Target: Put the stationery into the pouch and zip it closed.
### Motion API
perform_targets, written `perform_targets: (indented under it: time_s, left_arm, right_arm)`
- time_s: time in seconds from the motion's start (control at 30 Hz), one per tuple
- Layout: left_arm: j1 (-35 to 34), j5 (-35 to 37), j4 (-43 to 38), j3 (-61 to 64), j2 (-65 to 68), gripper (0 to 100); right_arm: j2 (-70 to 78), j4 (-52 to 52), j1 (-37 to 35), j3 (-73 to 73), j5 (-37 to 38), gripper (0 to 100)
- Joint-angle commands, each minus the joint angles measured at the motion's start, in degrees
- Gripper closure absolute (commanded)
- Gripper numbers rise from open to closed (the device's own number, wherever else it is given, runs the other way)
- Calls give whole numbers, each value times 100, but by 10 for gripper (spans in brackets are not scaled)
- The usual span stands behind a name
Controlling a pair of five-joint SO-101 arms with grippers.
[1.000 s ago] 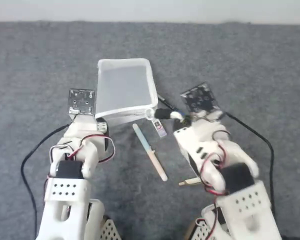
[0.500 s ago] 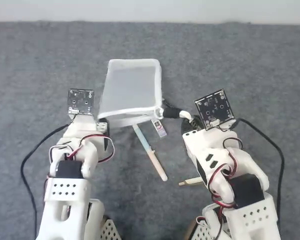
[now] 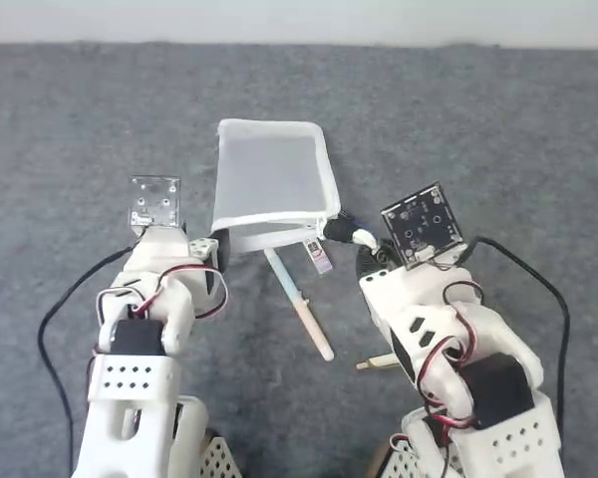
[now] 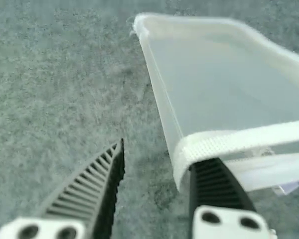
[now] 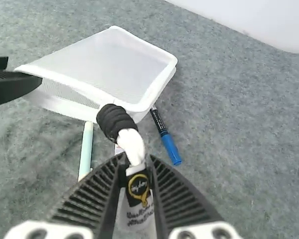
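Loading stationery: we see right gripper (image 5: 136, 162) clamped on the pull tab (image 5: 114, 122) at the pouch (image 3: 271, 179) mouth, left gripper (image 4: 164, 159) wide at its rim; next we'd push marker inside.

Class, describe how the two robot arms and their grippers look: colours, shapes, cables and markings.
Both the left arm and right arm have white plastic shells, black motor blocks and looping red wires. Their fingers are black, ribbed and tapering. A black cable trails beside each arm. The left wrist board is grey, the right wrist board black; both are square.
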Motion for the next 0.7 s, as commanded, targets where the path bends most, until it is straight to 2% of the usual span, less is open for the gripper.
perform_targets:
  time_s: [0.0,0.13,0.27,0.43,0.53,0.67]
  left_arm:
    - [0,79,-290,-22,-114,805]
    - [9,97,-352,-13,-105,805]
    - [18,105,-835,224,-105,813]
    - [308,79,-1029,321,-105,922]
    - [404,70,-862,277,-123,986]
    - [369,70,-123,-101,-123,990]
  right_arm:
    - [-189,66,-92,-448,9,993]
    - [-567,84,-92,-448,9,993]
    - [-1156,233,-92,-440,18,993]
    - [-1569,171,-92,-97,44,993]
    - [-1578,48,-215,88,53,993]
    - [-1578,66,-198,158,53,985]
